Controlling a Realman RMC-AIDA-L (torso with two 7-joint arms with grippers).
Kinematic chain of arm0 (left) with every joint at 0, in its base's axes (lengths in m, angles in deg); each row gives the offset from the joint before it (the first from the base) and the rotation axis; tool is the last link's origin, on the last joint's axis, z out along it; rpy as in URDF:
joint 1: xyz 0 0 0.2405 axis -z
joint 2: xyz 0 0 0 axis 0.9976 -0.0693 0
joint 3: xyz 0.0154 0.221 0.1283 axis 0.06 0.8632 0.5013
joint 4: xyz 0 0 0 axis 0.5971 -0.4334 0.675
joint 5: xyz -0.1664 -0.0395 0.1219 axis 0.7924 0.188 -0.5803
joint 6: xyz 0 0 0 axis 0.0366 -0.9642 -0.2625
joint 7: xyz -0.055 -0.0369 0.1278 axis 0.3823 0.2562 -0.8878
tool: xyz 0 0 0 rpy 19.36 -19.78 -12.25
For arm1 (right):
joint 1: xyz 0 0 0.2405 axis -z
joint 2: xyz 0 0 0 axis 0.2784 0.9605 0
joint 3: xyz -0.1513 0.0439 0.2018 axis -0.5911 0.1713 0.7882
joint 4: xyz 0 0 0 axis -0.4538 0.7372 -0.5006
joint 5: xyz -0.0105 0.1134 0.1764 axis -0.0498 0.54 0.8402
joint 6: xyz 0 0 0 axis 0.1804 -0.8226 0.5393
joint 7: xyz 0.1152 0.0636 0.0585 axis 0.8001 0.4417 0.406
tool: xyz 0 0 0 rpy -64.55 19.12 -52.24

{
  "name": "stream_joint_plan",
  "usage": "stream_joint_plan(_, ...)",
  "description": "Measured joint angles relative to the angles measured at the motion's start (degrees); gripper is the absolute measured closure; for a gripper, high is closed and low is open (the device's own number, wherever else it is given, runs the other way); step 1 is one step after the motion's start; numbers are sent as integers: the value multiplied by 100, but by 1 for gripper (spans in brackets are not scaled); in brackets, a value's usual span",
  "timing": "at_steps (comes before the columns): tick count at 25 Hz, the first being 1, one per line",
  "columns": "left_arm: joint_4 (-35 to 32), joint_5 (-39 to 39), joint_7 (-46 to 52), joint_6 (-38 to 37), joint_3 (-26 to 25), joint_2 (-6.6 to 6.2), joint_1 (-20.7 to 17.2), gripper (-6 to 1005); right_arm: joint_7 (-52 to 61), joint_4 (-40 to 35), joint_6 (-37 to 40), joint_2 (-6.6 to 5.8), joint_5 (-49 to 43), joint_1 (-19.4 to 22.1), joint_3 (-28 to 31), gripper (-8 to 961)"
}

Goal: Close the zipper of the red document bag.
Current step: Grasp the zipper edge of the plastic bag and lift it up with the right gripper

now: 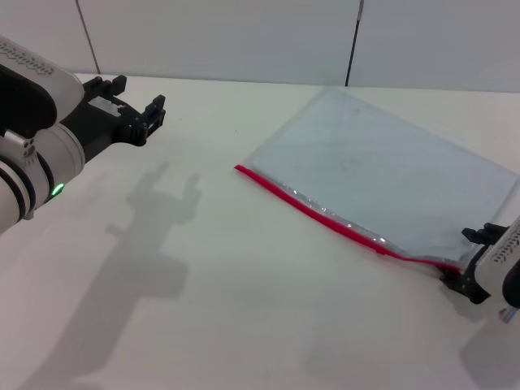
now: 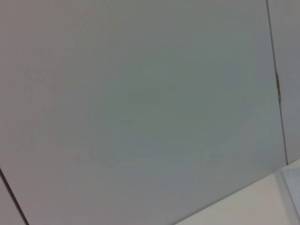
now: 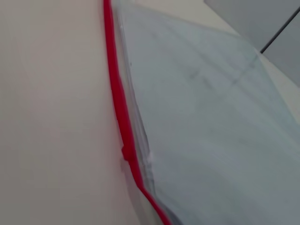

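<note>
- White table (image 1: pixel 203 325) fills the head view, pale wall panels (image 1: pixel 227 36) behind it.
- Left gripper (image 1: pixel 136 104) hangs above the table's far left, well apart from the bag; black fingers spread apart, nothing between them. Its shadow lies on the table below.
- Left wrist view: mostly wall (image 2: pixel 140 103), a bit of table edge in one corner.
- Document bag (image 1: pixel 390 183) lies flat right of centre, turned at an angle, translucent pale blue-grey.
- Zipper (image 1: pixel 325 217) is the red strip along the bag's near long edge, running from mid-table down toward the right gripper.
- Small red slider (image 1: pixel 379 246) sits on the strip near its right end; also seen in the right wrist view (image 3: pixel 127 153).
- Right gripper (image 1: pixel 470 264) is at the bag's near right corner, at the zipper's end; fingers look to straddle that corner, still part open, but can't tell whether they grip.
</note>
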Motion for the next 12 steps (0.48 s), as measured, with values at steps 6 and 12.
stream_joint_plan(6,-36,0,0,5,5,0,-9,408,107,-127,-26,9,0,-11,8,374)
stream_joint_plan(12,-44,0,0,9,4,0,-13,410,361,-101,-32,-1,-36,-140,39,515)
